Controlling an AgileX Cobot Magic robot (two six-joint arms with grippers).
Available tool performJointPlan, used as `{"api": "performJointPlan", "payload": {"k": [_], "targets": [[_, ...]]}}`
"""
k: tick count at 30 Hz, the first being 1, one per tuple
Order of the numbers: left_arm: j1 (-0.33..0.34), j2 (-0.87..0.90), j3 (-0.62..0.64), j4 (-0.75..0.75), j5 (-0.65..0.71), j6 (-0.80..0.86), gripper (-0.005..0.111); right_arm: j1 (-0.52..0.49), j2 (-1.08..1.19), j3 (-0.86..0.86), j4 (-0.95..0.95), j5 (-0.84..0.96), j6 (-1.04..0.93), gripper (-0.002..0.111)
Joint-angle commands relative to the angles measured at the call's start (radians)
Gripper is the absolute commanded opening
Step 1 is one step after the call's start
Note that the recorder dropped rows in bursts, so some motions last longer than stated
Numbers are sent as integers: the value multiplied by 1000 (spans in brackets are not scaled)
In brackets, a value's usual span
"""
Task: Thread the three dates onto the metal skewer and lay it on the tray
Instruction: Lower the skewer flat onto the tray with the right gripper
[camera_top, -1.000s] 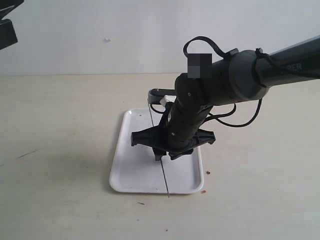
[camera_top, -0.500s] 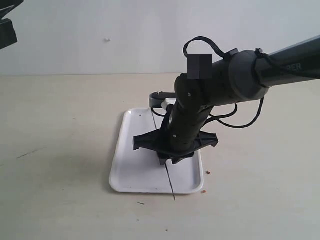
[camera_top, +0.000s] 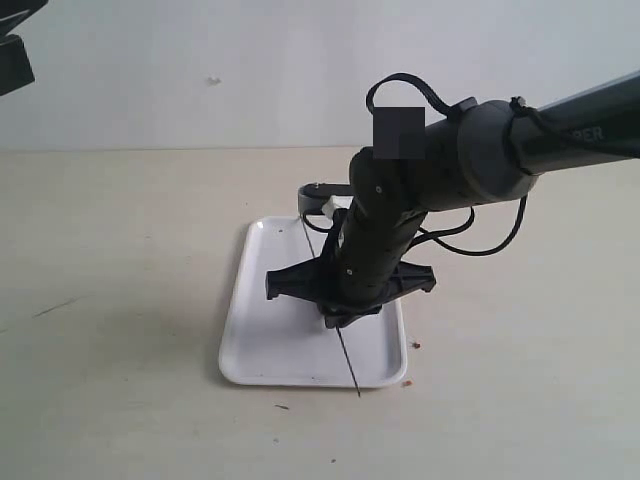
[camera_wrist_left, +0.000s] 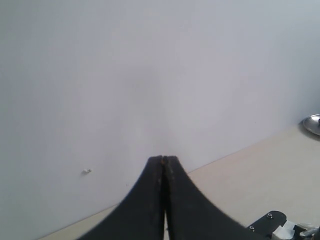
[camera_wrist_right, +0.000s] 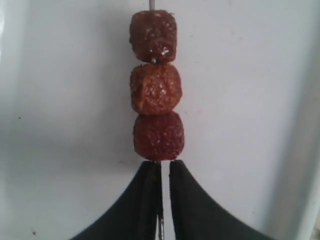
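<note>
The thin grey skewer (camera_top: 349, 368) pokes its near tip over the rounded rim of the smooth white tray (camera_top: 262, 345) onto the beige surface (camera_top: 120, 400). Over the tray, the black right tool (camera_wrist_right: 165, 167) stands barely open, the skewer in its narrow slit. Three wrinkled reddish-brown dates (camera_wrist_right: 156, 100) touch one another on the skewer just beyond. Far left, the left tool (camera_wrist_left: 163, 161) is pressed closed, empty.
</note>
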Motion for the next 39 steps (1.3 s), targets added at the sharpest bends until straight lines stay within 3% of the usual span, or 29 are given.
{"api": "performJointPlan", "payload": {"k": [1, 5, 7, 10, 15, 17, 24, 36, 39], "targets": [[2, -8, 4, 5, -15, -11, 0, -3, -1, -1, -25, -19, 2, 23], [2, -8, 4, 5, -17, -11, 0, -3, -1, -1, -25, -8, -9, 43], [2, -8, 4, 5, -17, -11, 0, -3, -1, -1, -25, -1, -9, 47], [2, -8, 4, 5, -17, -15, 0, -3, -1, -1, -27, 4, -9, 45], [2, -8, 4, 5, -17, -15, 0, -3, -1, -1, -27, 4, -7, 18], [2, -8, 4, 5, -17, -15, 0, -3, -1, -1, -27, 4, -7, 15], [2, -8, 4, 5, -17, -15, 0, -3, -1, -1, -27, 24, -7, 29], [2, -8, 8, 5, -17, -11, 0, -3, -17, -1, -27, 56, -87, 28], [2, -8, 37, 5, -75, -11, 0, -3, -64, 1, -27, 98, -139, 28]]}}
